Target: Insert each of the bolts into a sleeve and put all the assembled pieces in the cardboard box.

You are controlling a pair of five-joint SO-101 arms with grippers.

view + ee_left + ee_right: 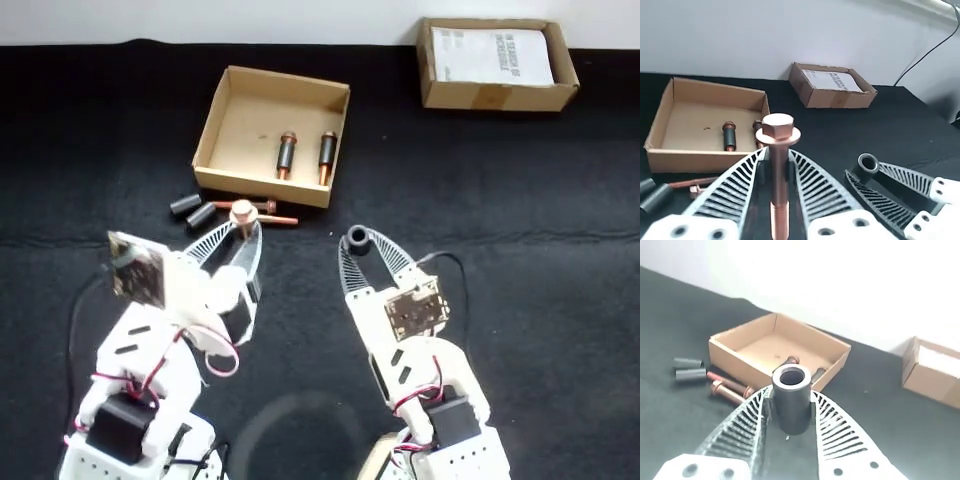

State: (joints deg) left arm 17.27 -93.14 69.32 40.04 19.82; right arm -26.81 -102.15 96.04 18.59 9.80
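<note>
Clamping the bolt (778, 175) head-up in your left gripper (777, 151) and the sleeve (791, 400) mouth-up in your right gripper (791, 391) leaves its bore exposed for insertion.

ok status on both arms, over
Left gripper shut on bolt, upright. Right gripper shut on sleeve, bore up. Two assembled pieces in cardboard box. Nothing between bolt and sleeve.

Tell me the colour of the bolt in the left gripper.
Copper bolt, best in left wrist view.
</note>
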